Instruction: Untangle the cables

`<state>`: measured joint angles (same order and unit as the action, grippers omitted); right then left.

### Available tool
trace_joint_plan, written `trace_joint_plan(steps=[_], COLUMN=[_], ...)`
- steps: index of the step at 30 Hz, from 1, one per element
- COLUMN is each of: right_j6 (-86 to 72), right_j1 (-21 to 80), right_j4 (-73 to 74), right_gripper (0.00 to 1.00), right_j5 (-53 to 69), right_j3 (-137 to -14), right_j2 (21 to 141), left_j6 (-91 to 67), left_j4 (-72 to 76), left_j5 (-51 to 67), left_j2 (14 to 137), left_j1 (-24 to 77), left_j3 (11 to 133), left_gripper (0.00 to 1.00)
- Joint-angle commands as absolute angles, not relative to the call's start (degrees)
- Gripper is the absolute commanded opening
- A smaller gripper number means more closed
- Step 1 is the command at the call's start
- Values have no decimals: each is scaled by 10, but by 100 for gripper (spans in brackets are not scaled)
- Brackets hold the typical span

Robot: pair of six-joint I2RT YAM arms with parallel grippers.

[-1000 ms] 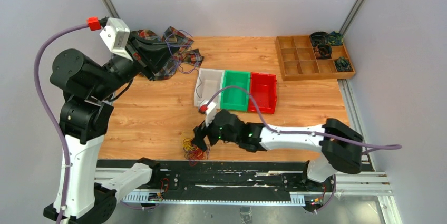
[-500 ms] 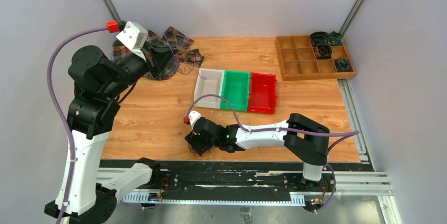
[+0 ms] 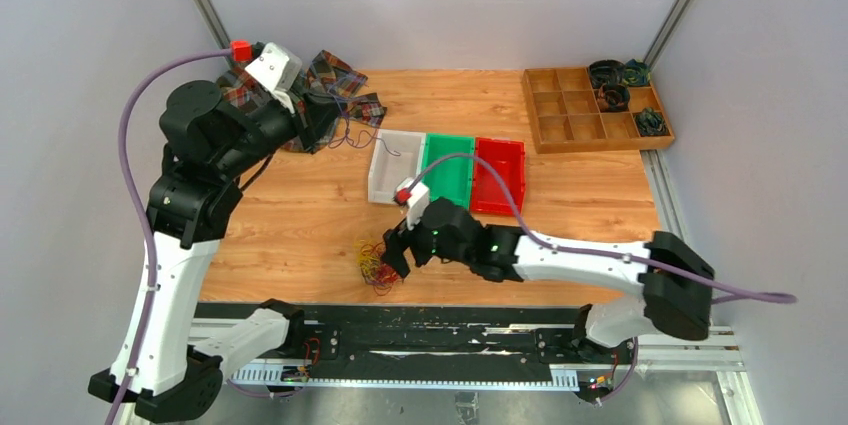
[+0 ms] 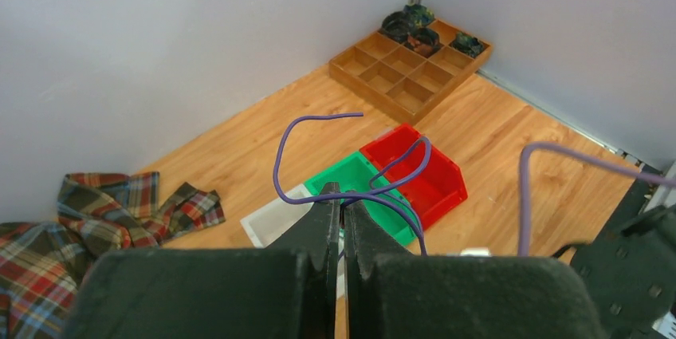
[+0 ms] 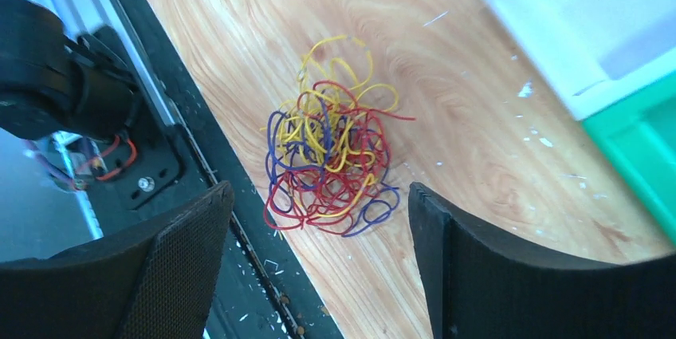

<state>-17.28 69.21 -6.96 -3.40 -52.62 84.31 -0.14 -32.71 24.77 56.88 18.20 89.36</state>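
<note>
- The fist-sized tangle of thin red, yellow and purple wires (image 5: pixel 331 155) lies at the near edge of the wooden table (image 3: pixel 300 205), close to the black rail
- One loose purple wire (image 4: pixel 351 187) is clear of the knot, hanging in open loops well away at the far left
- Over the last second the right arm dipped low onto the tangle and has now drawn back up and to its right; the knot looks much the same, so that pass seems to have freed nothing
- Meanwhile the left arm has only sunk a little, still above the crumpled plaid cloth (image 3: pixel 345 80) with the purple strand
- The right gripper (image 5: pixel 319 195) hovers over the tangle with its jaws spread wide, touching nothing
- The left gripper (image 4: pixel 341 219) has its jaws pressed together, pinching the purple wire partway along
</note>
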Motion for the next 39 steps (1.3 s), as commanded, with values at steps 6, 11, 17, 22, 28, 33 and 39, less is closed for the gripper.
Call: trace_joint_plan(steps=[6,11,17,22,28,33,39], right_j6=[-224,-247,-251,-257,-263,-270,-281], right_j1=[568,499,448,404,376,369,368], right_j4=[-90,-90,-63,-28,-8,0,-3], right_gripper=[80,78,78,76,74,74,72], right_j5=[0,14,-8,-23,-39,-48,-43], right_j3=[-463,-456,-446,-445,-441,-444,-444], right_j2=[711,690,650,625,612,626,642], left_j6=[-35,-74,-119,-107,-25,43,87], left_j4=[-320,-320,-301,-277,-280,-282,-250], left_j5=[285,328,355,330,261,198,166], left_j2=[596,636,699,729,752,773,803], left_j1=[185,185,196,225,228,228,229], left_j3=[882,894,912,909,899,892,883], left_gripper=[1,1,1,1,0,1,1])
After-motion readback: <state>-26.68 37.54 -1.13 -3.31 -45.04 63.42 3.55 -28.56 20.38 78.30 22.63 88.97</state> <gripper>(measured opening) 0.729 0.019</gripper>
